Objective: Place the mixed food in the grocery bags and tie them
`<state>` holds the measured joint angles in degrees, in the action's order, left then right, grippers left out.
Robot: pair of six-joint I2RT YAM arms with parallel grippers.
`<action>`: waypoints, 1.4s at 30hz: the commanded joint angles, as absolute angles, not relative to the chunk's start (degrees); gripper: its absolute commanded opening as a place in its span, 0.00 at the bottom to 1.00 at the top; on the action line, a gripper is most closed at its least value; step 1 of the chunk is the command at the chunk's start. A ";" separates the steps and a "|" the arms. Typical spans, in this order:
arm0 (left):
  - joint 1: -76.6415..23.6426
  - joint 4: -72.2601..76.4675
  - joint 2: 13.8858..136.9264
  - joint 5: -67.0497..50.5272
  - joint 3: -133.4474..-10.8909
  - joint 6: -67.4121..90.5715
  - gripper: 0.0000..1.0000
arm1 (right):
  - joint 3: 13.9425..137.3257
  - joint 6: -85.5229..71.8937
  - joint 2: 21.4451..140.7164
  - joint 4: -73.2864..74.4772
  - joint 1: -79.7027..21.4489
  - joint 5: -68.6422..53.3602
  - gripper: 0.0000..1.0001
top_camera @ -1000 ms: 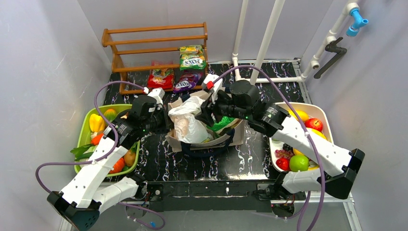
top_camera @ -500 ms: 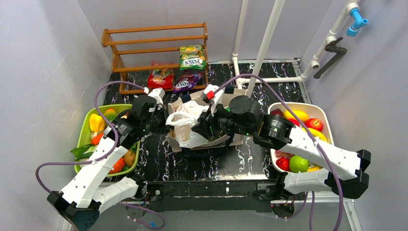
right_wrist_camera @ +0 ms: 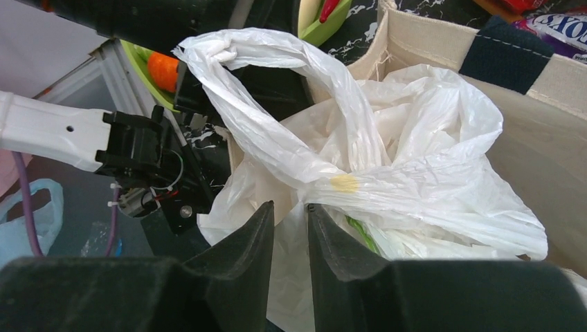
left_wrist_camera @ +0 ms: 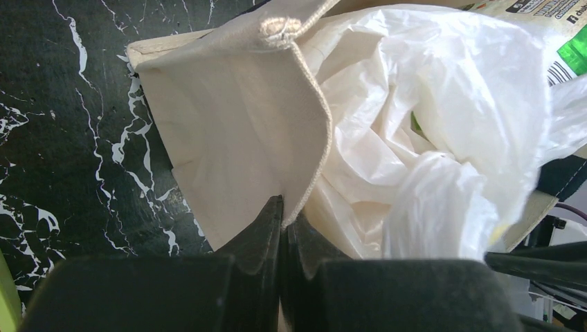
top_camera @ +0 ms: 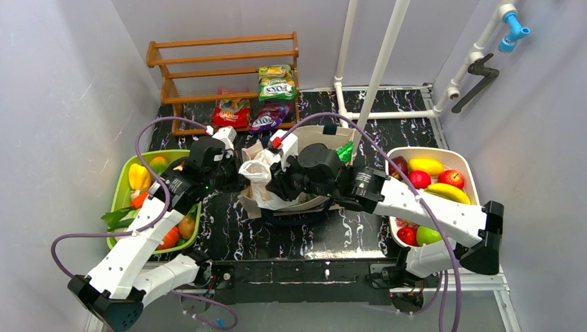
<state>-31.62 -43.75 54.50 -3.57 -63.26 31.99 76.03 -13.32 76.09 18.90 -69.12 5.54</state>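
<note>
Judging the white plastic bag (right_wrist_camera: 429,159) limp, light and slippery, we would pinch its bunched handle loop (right_wrist_camera: 256,131) just ahead of the right pincer (right_wrist_camera: 291,211), whose jaws stand narrowly apart around film, while the left pincer (left_wrist_camera: 282,207) clamps the rim of the canvas tote (left_wrist_camera: 228,138) holding it

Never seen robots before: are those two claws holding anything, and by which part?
The left gripper pinches the canvas tote by its rim. The right gripper is at the plastic bag, by a handle loop; grip unclear.
</note>
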 commanded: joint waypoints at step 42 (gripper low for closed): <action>-31.46 -45.64 52.48 -5.91 -66.68 33.13 0.00 | 98.87 -12.29 86.76 38.71 -68.03 9.96 0.72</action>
